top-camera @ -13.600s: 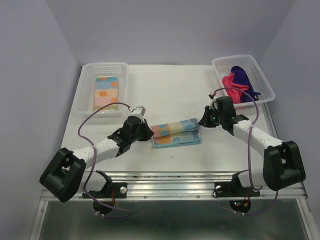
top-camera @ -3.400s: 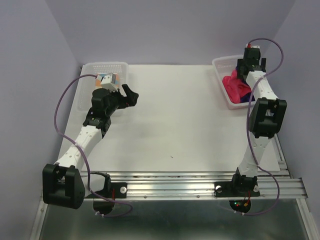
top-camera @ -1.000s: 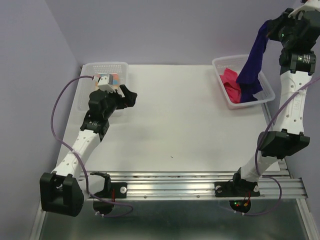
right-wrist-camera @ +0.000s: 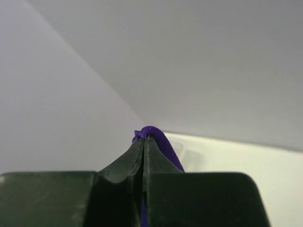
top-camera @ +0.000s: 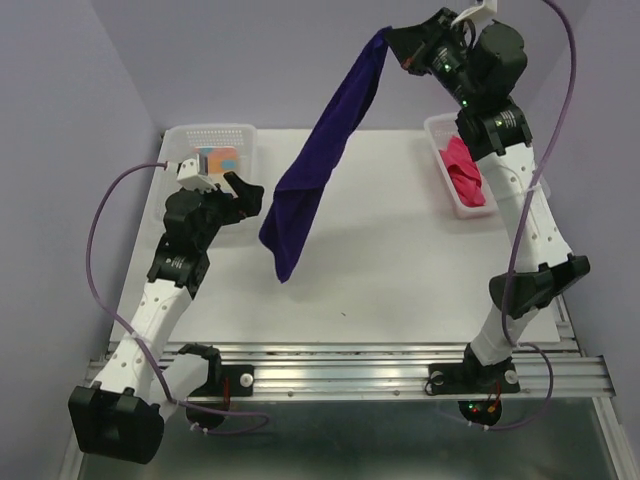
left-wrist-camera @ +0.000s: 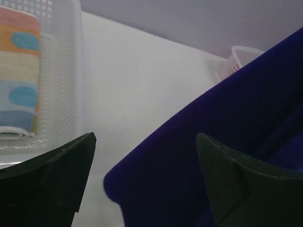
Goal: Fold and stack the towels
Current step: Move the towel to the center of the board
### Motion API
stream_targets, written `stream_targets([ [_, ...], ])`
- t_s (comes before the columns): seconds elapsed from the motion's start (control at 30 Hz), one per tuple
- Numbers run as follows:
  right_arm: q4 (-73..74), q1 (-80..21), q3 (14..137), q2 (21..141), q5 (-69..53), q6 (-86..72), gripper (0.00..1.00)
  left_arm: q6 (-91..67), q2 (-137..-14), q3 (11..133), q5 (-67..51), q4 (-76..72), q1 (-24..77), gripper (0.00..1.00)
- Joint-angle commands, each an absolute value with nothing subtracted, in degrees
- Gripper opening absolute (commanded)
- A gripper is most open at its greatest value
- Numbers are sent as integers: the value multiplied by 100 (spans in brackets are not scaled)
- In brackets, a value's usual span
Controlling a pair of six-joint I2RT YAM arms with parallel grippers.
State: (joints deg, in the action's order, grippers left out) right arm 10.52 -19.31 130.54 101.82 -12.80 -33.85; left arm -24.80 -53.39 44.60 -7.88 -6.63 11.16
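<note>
My right fingers [top-camera: 392, 42] are pressed together on a corner of the purple towel [top-camera: 318, 160], held high over the far surface [top-camera: 400, 270]. It hangs down toward the left. My left fingers [top-camera: 246, 192] are spread and empty beside the left basket [top-camera: 200, 131], which holds a folded striped towel [top-camera: 218, 158]. The pink towel [top-camera: 465, 170] lies in the right basket [top-camera: 440, 128].

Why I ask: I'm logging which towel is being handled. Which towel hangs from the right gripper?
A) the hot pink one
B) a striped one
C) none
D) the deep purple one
D: the right gripper is shut on a corner of the purple towel, which hangs free, while the pink towel lies in the right basket.
</note>
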Motion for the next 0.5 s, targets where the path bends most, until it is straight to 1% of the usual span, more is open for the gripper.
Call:
stream_targets([
  [0.0,1659,-1925,11120,8970,648,-3147,1,-2654,-5177,4386,-650,-765,1143,99],
  [0.03,1739,-1916,10561,8747,703,-3233,1,-2689,-5220,4368,-650,-765,1143,99],
  [0.07,1784,-1916,9973,8232,712,-3382,1,-2707,-5238,4342,-668,-765,1143,99],
  [0.1,1767,-1916,9219,7992,642,-3540,1,-2716,-5273,4333,-685,-782,1143,99],
  [0.13,1610,-1916,7923,7720,616,-3716,1,-2716,-5317,4324,-703,-791,1143,99],
  [0.17,1521,-1916,7214,7351,650,-4127,1,-2725,-5378,4298,-721,-808,1160,99],
  [0.2,1451,-1916,6694,7348,650,-4314,1,-2716,-5431,4298,-721,-817,1160,99],
  [0.23,1389,-1925,5879,7104,755,-4594,1,-2716,-5519,4298,-782,-835,1160,99],
  [0.3,1685,-1916,5547,7058,817,-4562,1,-2672,-5642,4315,-965,-835,1186,99],
  [0.4,2310,-1916,5424,7023,1142,-4570,2,-2707,-5861,4298,-1046,-861,1265,99],
  [0.47,2382,-1916,5170,6883,1423,-4509,10,-2786,-5958,4219,-985,-914,1405,99],
])
